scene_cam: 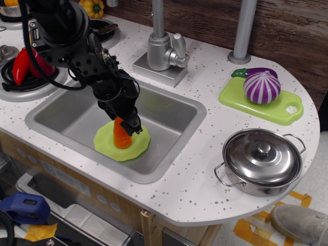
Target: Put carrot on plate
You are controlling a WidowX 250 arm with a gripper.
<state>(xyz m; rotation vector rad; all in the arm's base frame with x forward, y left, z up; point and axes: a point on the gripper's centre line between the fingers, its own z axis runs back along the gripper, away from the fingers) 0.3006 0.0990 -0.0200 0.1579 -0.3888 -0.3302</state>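
The orange toy carrot stands upright on the light-green plate, which lies on the floor of the steel sink. My black gripper reaches down from the upper left and is opening around the carrot's upper end. The carrot's base touches the plate near its middle. The gripper hides the carrot's top.
A red chili pepper lies on the stove burner at left. A faucet stands behind the sink. A green cutting board holds a striped onion and an eggplant. A lidded steel pot sits at front right.
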